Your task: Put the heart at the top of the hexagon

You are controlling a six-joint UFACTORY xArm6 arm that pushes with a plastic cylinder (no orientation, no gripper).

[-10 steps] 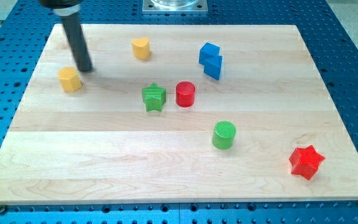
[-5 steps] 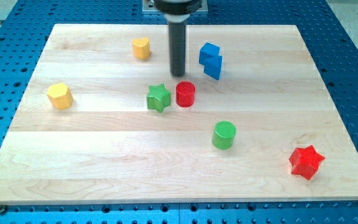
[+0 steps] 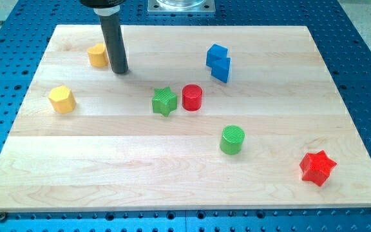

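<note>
Yellow heart (image 3: 97, 55) just left of my tip (image 3: 120, 71), apparently touching the rod.
No jaws to spread or close on this end effector. Yellow hexagon (image 3: 62, 98) below the heart, toward the view's left. Wooden table (image 3: 172, 174) on blue perforated base (image 3: 366, 64).

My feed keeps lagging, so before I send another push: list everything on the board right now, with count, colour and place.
yellow heart block: 1, yellow, top left, just left of my tip
yellow hexagon block: 1, yellow, left edge, below the heart
blue blocks: 2, blue, top, right of centre
green star block: 1, green, centre
red cylinder block: 1, red, beside the star's right
green cylinder block: 1, green, below centre
red star block: 1, red, bottom right
wooden board: 1, pale wood
my tip: 1, dark rod end
</note>
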